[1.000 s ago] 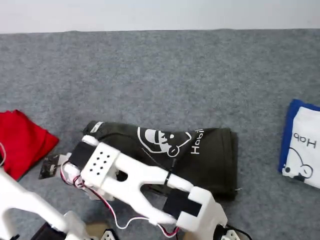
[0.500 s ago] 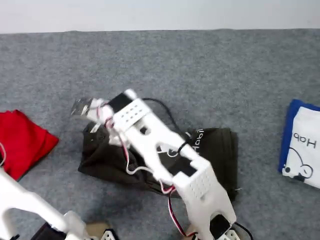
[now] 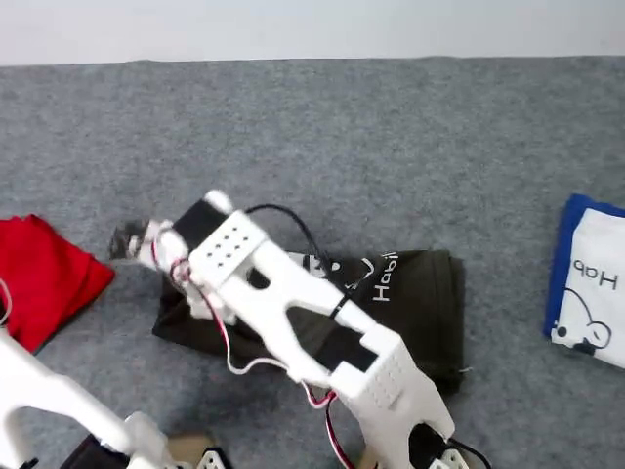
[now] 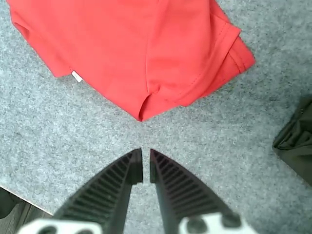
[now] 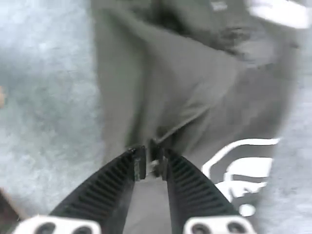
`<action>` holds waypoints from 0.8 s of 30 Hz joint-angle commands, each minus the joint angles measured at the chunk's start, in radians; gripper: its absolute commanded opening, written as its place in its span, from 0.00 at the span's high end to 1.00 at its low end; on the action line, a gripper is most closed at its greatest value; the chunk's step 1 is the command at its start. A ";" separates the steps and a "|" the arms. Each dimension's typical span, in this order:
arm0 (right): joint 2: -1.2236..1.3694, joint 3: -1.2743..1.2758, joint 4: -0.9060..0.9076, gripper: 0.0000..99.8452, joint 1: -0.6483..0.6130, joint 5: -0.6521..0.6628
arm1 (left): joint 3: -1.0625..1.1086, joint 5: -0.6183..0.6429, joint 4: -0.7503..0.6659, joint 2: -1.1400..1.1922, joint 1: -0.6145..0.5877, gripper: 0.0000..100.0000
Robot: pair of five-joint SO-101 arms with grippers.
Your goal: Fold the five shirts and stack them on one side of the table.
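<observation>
Treat the dark shirt (image 3: 420, 313) as partly folded: lies rumpled on the grey surface (image 3: 342, 127), directly under the right pincer (image 5: 148, 161), seemingly with a ridge of cloth nipped between the near-closed tips. Keep that pinch firm, lift only enough to clear the layer below, and carry the flap across in one even sweep to land the edge square. Watch for drag bunching the lower layer.

Leave the left pincer (image 4: 145, 168) parked, pressed almost together on nothing, with the red shirt (image 4: 131, 48) just ahead of its tips. Count the blue-and-white folded shirt (image 3: 586, 283) as well apart from both pincers.

Against a second ago: swung from low at the dark shirt's left end up over that end, then eased back toward the red shirt. Left the dark shirt's end nearest the red shirt more crumpled.
</observation>
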 commanded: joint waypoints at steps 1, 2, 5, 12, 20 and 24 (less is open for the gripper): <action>-0.061 0.120 0.039 0.93 0.015 -0.006 | -0.004 -0.006 0.009 -0.031 0.002 0.97; -0.051 0.150 0.030 0.93 0.035 -0.006 | -0.004 -0.006 0.009 -0.031 0.002 0.97; -0.010 0.204 -0.015 0.93 0.125 0.017 | -0.004 -0.006 0.008 -0.031 0.002 0.97; 0.025 0.204 -0.070 0.93 0.303 0.097 | -0.004 -0.008 0.003 -0.028 0.002 0.97; -0.183 0.204 0.027 0.93 0.116 0.038 | -0.004 -0.008 0.003 -0.028 0.014 0.97; -0.193 0.212 0.019 0.93 0.010 0.000 | -0.005 -0.008 0.003 -0.031 0.014 0.97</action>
